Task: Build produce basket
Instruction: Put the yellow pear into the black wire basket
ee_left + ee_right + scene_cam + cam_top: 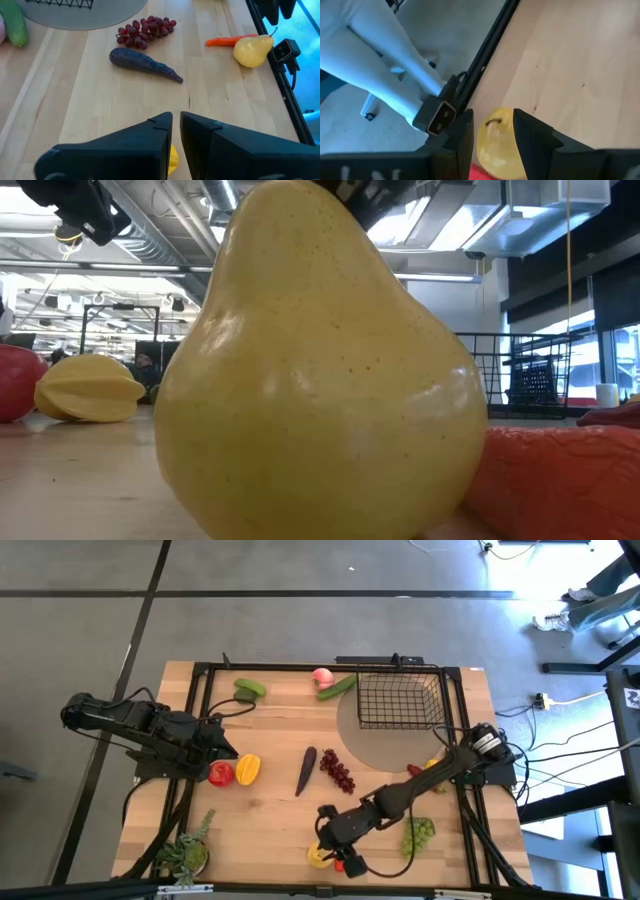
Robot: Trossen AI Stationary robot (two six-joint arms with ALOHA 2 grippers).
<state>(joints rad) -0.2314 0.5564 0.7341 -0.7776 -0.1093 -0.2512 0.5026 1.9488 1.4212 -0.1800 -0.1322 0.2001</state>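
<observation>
A yellow pear [318, 856] stands upright on the table near its front edge, with an orange carrot [350, 865] lying beside it. My right gripper [323, 838] is open above the pear. My left gripper [232, 753] is shut and empty at the table's left, above a round red fruit [220, 774] and a yellow fruit [247, 769]. The black wire basket [400, 700] stands at the far right on a grey round mat [375, 748]. A purple eggplant [305, 771] and dark grapes [337, 770] lie mid-table. My right gripper comes at the pear from above, pointing down, its two fingers [532, 135] still above the pear's narrow top [501, 142]. They do not touch it. The pear stands upright with its base on the table.
Green grapes [420, 832] lie at the right front. A peach [322, 677] and two green vegetables [250, 689] lie along the far edge. A potted plant [186, 852] stands at the front left corner. A black frame [200, 710] borders the table.
</observation>
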